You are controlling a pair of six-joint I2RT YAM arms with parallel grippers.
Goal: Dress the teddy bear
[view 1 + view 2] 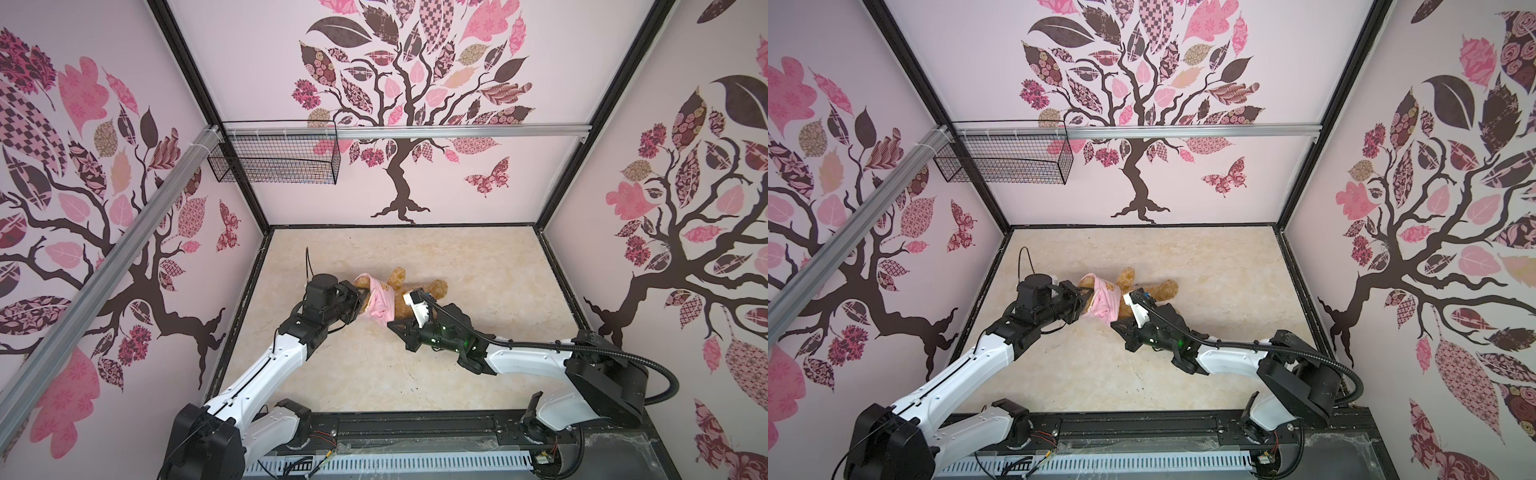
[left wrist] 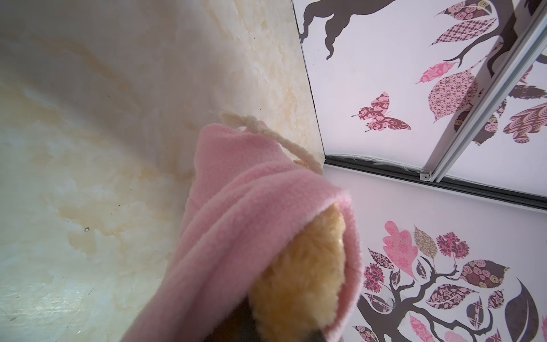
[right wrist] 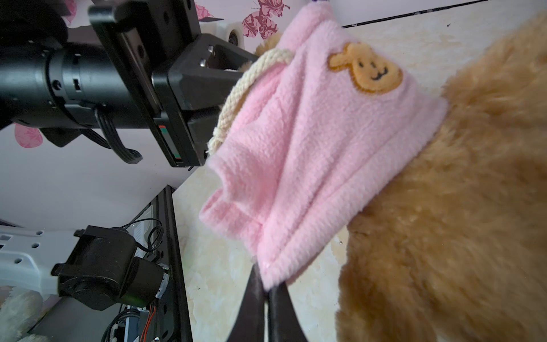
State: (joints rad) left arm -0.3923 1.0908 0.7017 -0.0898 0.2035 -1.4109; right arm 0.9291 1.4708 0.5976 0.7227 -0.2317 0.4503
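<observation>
The golden-brown teddy bear (image 1: 432,287) (image 1: 1163,288) lies on the marble table, and a pink shirt (image 1: 376,301) (image 1: 1102,301) covers its left end. An orange bear-face emblem (image 3: 367,71) and a cream cord (image 3: 236,88) show on the shirt. My left gripper (image 1: 362,300) (image 1: 1086,300) is at the shirt's left opening. In the left wrist view, bear fur (image 2: 296,281) runs down into its shut jaws, with pink fabric (image 2: 251,207) around it. My right gripper (image 3: 266,287) (image 1: 390,325) is shut on the shirt's lower hem, beside the bear's body (image 3: 444,222).
A black wire basket (image 1: 274,153) hangs from the rail on the back wall. Patterned walls enclose the table on three sides. A black rail (image 1: 415,428) carrying both arm bases runs along the front edge. Bare tabletop (image 1: 478,257) lies beyond and right of the bear.
</observation>
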